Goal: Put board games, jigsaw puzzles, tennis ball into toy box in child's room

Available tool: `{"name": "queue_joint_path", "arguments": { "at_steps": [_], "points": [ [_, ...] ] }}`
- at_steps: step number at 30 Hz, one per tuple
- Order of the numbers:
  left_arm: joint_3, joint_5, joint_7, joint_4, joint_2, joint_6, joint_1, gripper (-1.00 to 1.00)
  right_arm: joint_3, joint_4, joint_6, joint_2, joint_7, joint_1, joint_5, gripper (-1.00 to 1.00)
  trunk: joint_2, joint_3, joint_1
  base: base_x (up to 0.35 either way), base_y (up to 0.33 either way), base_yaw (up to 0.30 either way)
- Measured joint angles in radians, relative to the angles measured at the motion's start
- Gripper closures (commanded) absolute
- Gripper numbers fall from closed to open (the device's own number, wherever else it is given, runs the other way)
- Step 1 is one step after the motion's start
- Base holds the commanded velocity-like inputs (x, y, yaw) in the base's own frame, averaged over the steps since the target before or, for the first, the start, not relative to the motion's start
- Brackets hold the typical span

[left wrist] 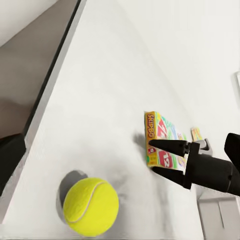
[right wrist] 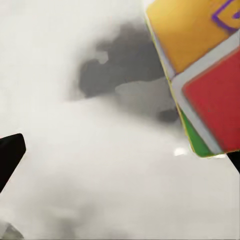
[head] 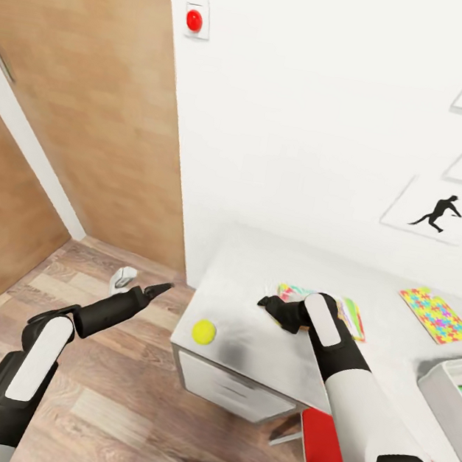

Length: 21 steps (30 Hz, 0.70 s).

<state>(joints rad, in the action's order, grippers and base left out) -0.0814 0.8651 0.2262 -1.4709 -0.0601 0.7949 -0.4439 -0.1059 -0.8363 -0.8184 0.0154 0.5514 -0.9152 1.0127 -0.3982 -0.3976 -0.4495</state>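
A yellow tennis ball [head: 204, 331] [left wrist: 91, 206] lies near the front left corner of the white table [head: 255, 265]. A colourful board game box [head: 353, 315] [left wrist: 159, 137] [right wrist: 210, 75] lies flat further along the table. My right gripper [head: 273, 306] [left wrist: 151, 157] is open just above the table, with the box's near edge between its fingertips. My left gripper [head: 158, 292] hangs over the floor left of the table, pointing at the ball, and looks open and empty. A jigsaw puzzle [head: 435, 314] lies at the back right. The grey toy box [head: 445, 388] stands at the right edge.
A red chair [head: 322, 454] stands under the table's front, below my right arm. A wooden door [head: 96, 90] and a white wall close off the left and back. A small white object [head: 125, 279] sits on the wood floor near my left gripper.
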Motion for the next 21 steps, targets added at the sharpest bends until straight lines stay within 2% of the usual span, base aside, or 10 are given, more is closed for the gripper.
{"name": "queue_joint_path", "arguments": {
  "at_steps": [6, 9, 12, 13, 16, 17, 21],
  "points": [
    [0.000, 0.000, 0.000, 0.000, 0.000, 0.000, 0.000, -1.00, 0.000, -0.007, -0.002, -0.003, -0.003, 0.000, 0.000, -1.00, 0.000, 0.000, 0.000, 0.000, 0.000, 0.113],
    [0.000, 0.000, 0.000, 0.000, 0.000, 0.000, 0.000, -1.00, 0.001, -0.029, -0.007, -0.012, -0.003, 0.001, 0.001, -1.00, 0.000, 0.000, 0.000, 0.000, 0.000, 0.049],
    [0.000, 0.000, 0.000, 0.000, 0.000, 0.000, 0.000, -1.00, 0.003, -0.087, -0.014, -0.047, -0.004, 0.007, 0.002, -1.00, 0.000, 0.000, 0.000, 0.000, 0.000, 0.027],
    [0.000, 0.000, 0.000, 0.000, 0.000, 0.000, 0.000, -1.00, 0.003, -0.088, -0.014, -0.047, -0.004, 0.007, 0.003, -1.00, 0.000, 0.000, 0.000, 0.000, 0.000, 0.020],
    [0.000, -0.001, 0.000, 0.000, 0.000, 0.000, 0.000, -1.00, 0.001, -0.157, -0.027, -0.093, -0.004, 0.012, 0.006, -1.00, 0.000, 0.000, 0.000, 0.000, 0.000, 0.014],
    [0.000, -0.001, 0.000, 0.000, 0.000, 0.000, 0.000, -1.00, 0.001, -0.157, -0.027, -0.094, -0.004, 0.013, 0.007, -1.00, 0.000, 0.000, 0.000, 0.000, 0.000, 0.004],
    [0.000, -0.001, 0.000, 0.000, 0.001, 0.000, 0.000, -1.00, 0.001, -0.244, -0.078, -0.146, -0.005, 0.019, 0.010, -1.00, 0.000, 0.000, 0.000, 0.000, 0.000, -0.061]
  ]
}}
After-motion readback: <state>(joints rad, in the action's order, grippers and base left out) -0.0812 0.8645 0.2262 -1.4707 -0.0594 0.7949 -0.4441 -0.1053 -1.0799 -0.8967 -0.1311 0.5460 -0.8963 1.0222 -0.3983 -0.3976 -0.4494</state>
